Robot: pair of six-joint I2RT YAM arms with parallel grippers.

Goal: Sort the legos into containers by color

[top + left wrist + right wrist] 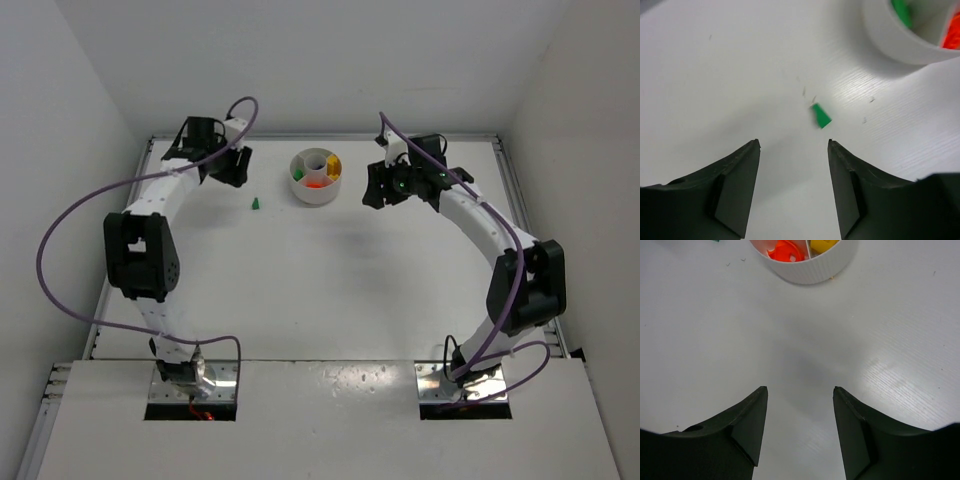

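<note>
Your left gripper [794,144] hangs spread and empty just short of the green lego [821,115], which lies loose on the tabletop [715,75] near the white divided dish [890,40]. It is probably light, rigid and slick, so pinch its flat sides low. Your right gripper [800,390] is spread too, holding nothing.

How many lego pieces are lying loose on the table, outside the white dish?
1: a green lego on the table left of the dish, just ahead of the left gripper. Others may hide beneath the arms.
</note>
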